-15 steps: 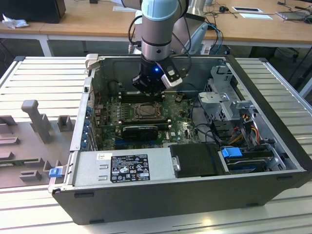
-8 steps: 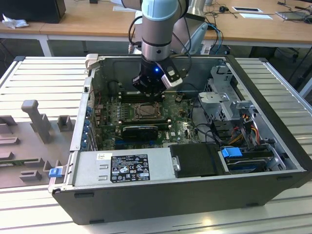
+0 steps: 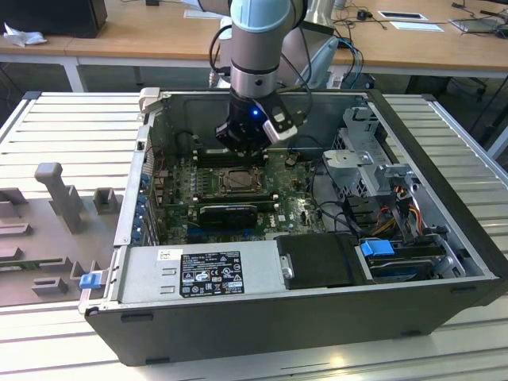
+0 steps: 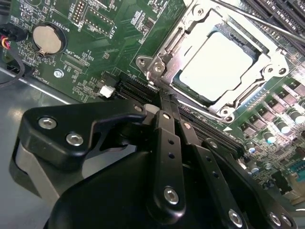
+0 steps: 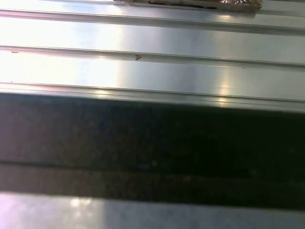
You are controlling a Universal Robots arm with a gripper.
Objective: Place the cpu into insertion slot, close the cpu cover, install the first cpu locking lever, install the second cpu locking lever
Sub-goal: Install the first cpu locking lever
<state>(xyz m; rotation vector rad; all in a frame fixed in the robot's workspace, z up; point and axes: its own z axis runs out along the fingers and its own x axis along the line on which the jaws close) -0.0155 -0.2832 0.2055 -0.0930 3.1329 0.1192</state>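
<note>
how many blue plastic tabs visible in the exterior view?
2: one blue tab at the case's corner on the exterior view's left, one blue latch atop the drive bay. Others may be hidden.

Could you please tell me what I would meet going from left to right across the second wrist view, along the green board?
Round coin battery → small white connector → the tool, at the socket's corner → the cpu, lying in the insertion slot → row of small capacitors.
</note>
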